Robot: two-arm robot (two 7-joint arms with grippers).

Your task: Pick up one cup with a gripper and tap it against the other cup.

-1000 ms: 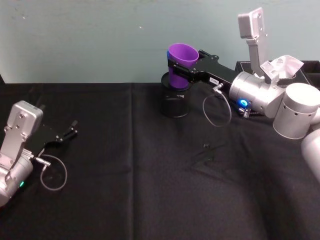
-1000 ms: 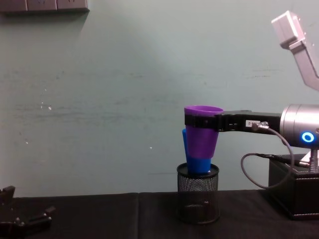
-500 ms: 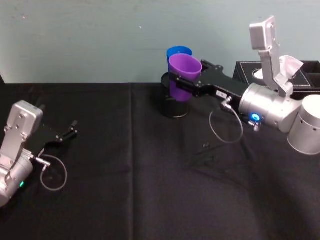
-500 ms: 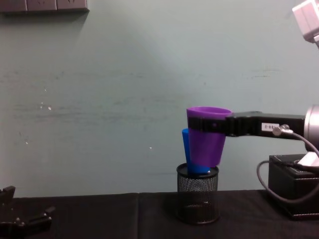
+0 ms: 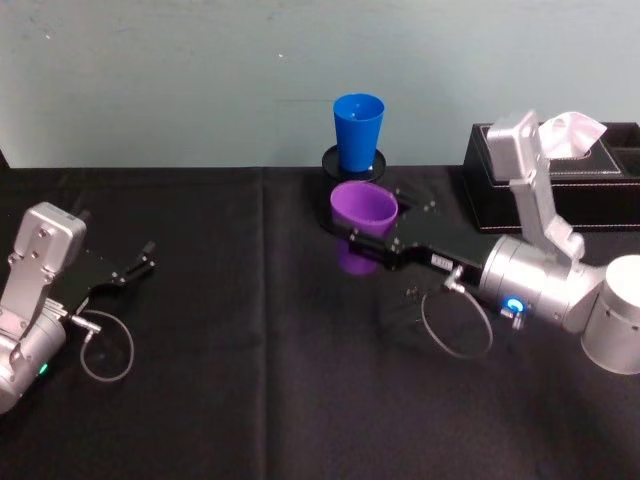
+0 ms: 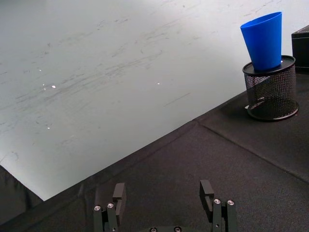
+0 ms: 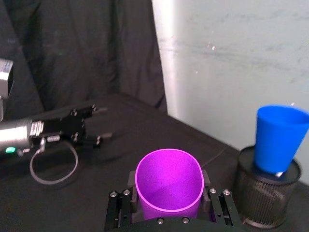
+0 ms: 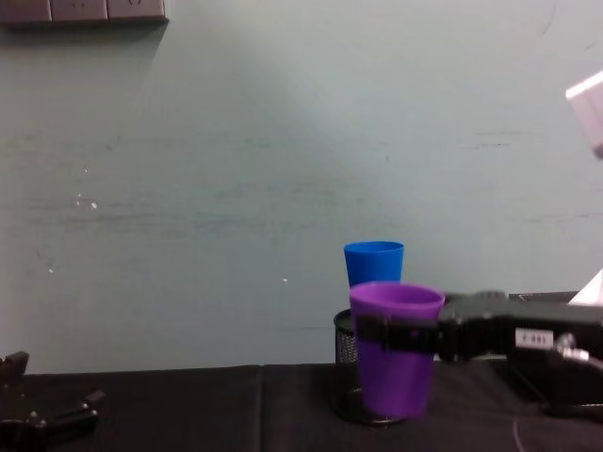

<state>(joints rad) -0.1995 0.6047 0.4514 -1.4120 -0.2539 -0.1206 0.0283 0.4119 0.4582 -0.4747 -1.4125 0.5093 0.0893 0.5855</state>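
The purple cup [image 5: 363, 209] is clamped in the right gripper [image 5: 372, 243], near the blue cup [image 5: 358, 130]; contact is not made.

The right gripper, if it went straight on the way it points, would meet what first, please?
Probably the far wall or the black curtain; the right gripper points past the front of the mesh pen holder with the blue cup.
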